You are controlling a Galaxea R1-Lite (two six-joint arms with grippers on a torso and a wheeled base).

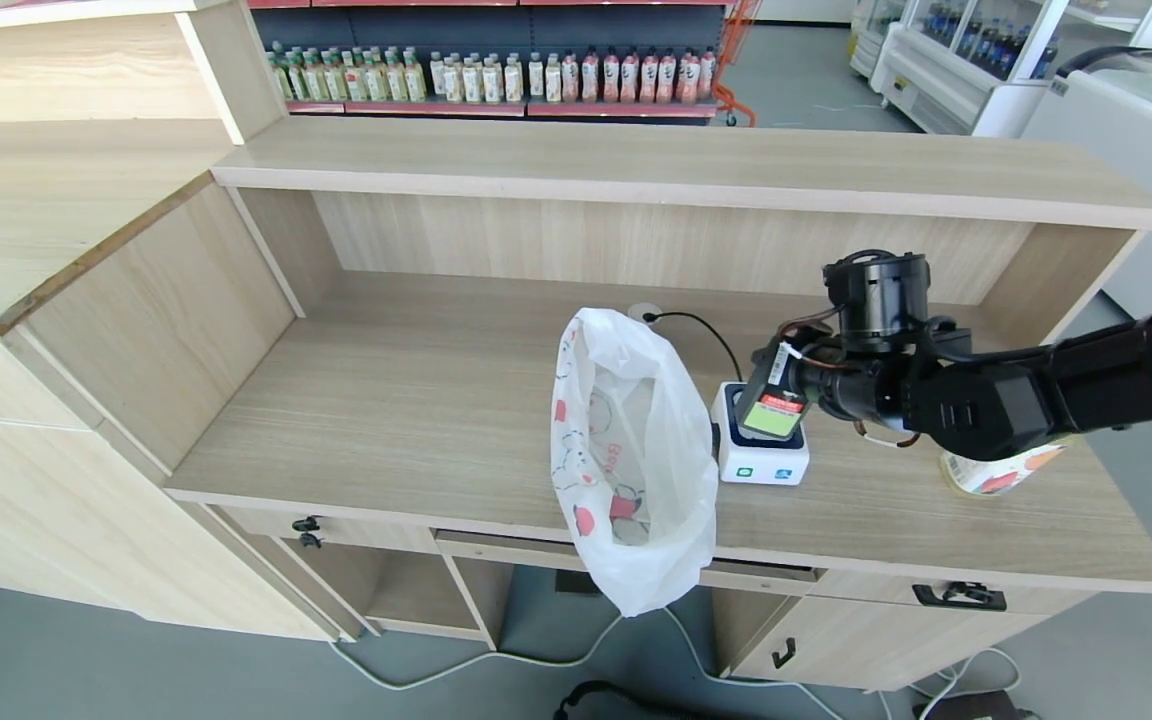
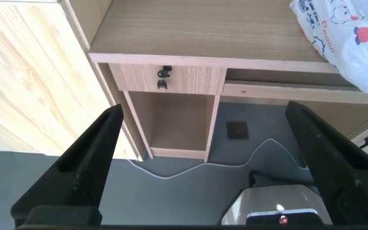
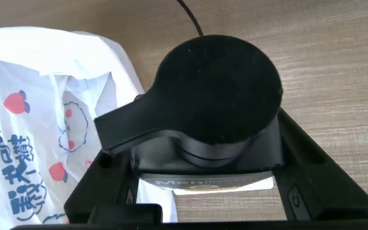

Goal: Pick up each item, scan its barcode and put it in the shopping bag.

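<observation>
My right gripper (image 1: pixel 772 398) is shut on a small container with a black round cap (image 3: pixel 217 89) and a green and red label (image 1: pixel 774 412). It holds the container sideways just above the white scanner box (image 1: pixel 762 458), close to the open white shopping bag (image 1: pixel 633 450). The bag (image 3: pixel 37 128) has red cartoon prints and hangs partly over the counter's front edge. My left gripper (image 2: pixel 203 172) is open and holds nothing, in front of the counter, facing its drawer and open cupboard.
A white can with an orange label (image 1: pixel 994 470) stands on the wooden counter (image 1: pixel 386 400) under my right arm. A black cable (image 1: pixel 706 330) runs from the scanner to a round hole near the counter's back wall. Cables lie on the floor below.
</observation>
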